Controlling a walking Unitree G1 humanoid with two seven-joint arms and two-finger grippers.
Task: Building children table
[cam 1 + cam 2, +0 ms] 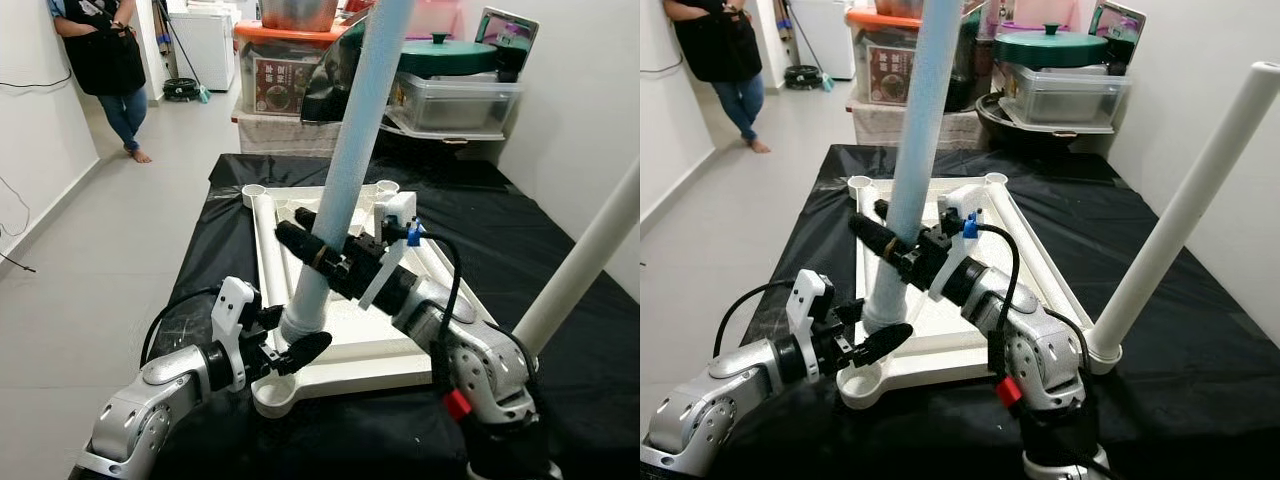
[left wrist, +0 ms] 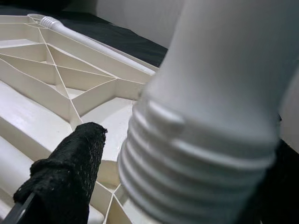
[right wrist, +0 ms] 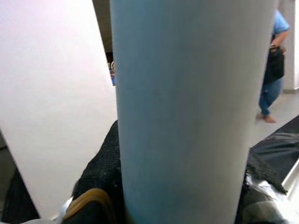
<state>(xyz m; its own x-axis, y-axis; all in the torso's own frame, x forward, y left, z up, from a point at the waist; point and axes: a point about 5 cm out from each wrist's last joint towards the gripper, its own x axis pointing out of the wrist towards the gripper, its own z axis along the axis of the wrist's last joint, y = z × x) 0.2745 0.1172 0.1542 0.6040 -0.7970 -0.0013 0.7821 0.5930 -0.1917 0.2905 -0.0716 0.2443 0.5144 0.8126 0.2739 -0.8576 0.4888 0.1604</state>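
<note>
Left eye view, frame centre: our right gripper [image 1: 312, 255] is clamping the pale blue plastic leg tube [image 1: 352, 165]; our left gripper [image 1: 292, 345], jaws apart, is bracketing its threaded end above the upturned white plastic tabletop [image 1: 375, 355].

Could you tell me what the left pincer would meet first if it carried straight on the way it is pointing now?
Most likely the ribbed threaded end of the pale blue plastic table leg, which stands right beside the left pincer over the white ribbed tabletop. Depth is unclear, so it might graze past.

pale blue leg [image 1: 358, 140] top cut off, person [image 1: 108, 50] head cropped
</note>
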